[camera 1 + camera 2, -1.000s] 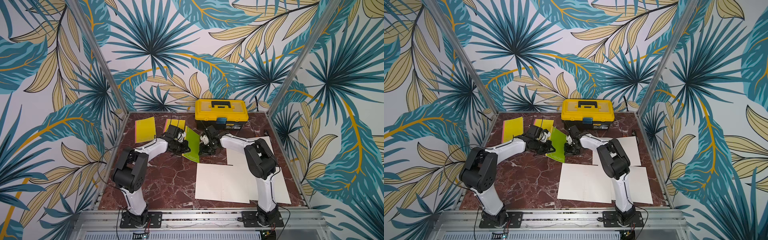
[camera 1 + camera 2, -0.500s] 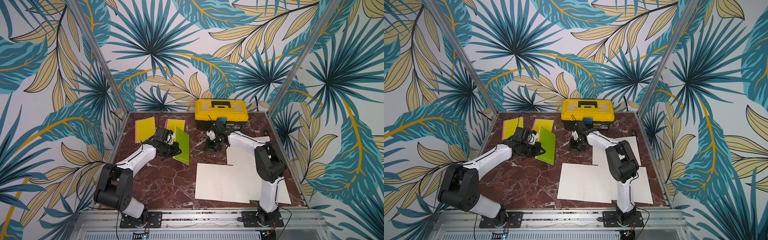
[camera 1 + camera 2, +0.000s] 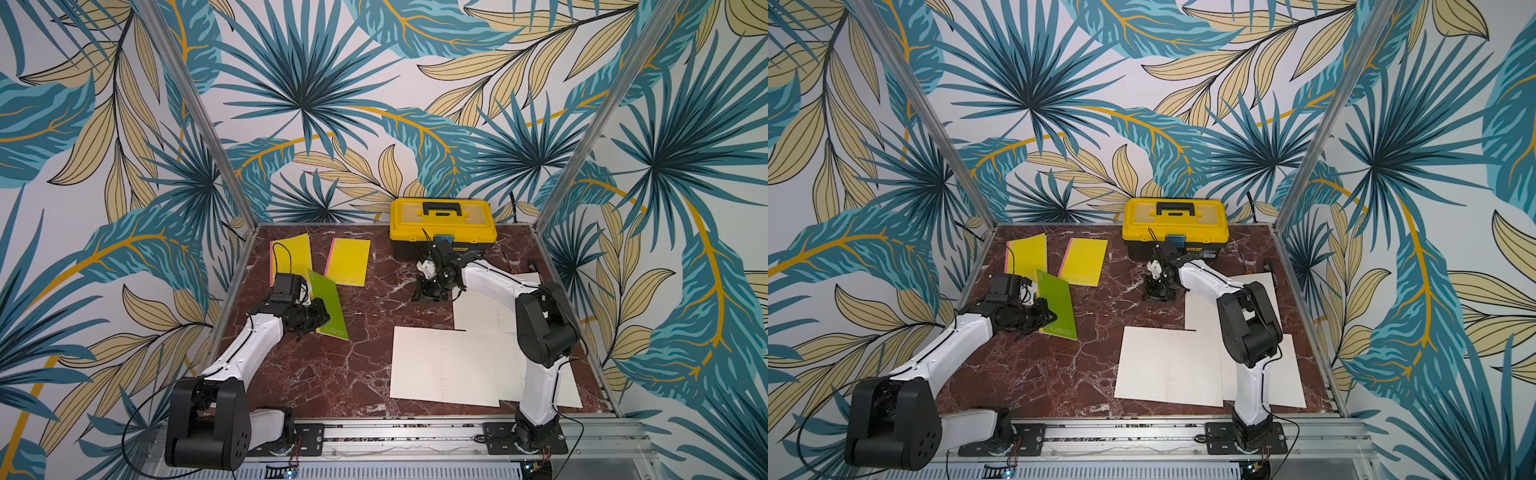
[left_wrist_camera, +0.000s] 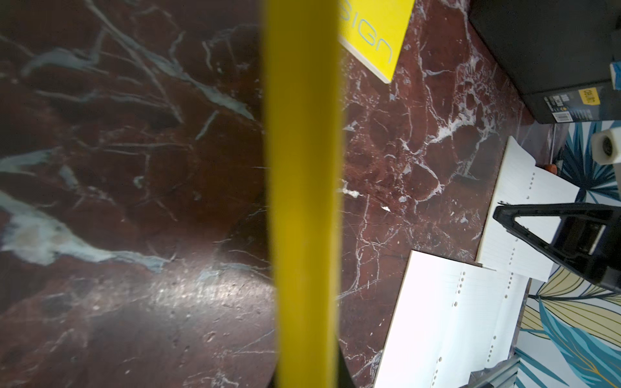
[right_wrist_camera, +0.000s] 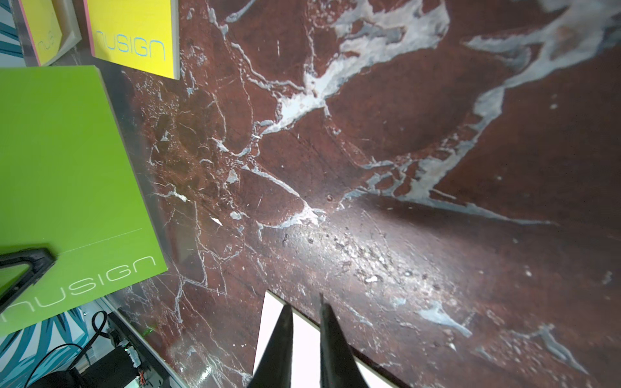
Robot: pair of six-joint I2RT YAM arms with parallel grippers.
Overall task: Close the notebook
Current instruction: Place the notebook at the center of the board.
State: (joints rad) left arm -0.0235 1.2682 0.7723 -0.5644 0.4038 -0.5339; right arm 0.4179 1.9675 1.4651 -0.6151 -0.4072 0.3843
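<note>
The green notebook point(image 3: 329, 305) stands tilted on edge at the left of the table, its cover with white lettering facing right, as the right wrist view point(image 5: 67, 174) also shows. My left gripper point(image 3: 321, 321) is shut on its near edge; in the left wrist view the notebook point(image 4: 304, 201) runs edge-on between the jaws as a yellow-green band. My right gripper point(image 3: 430, 293) hangs over bare marble in front of the toolbox, well apart from the notebook. Its fingertips point(image 5: 324, 304) stand slightly apart with nothing between them.
A yellow toolbox point(image 3: 442, 222) sits at the back. Two closed yellow notebooks point(image 3: 291, 253) point(image 3: 348, 262) lie at the back left. Open notebooks with white pages point(image 3: 444, 365) point(image 3: 490, 309) cover the right side of the table, around the right arm's base.
My left arm has swung left, carrying the green notebook away from the table's middle. The right gripper has drawn back from it toward the toolbox.
</note>
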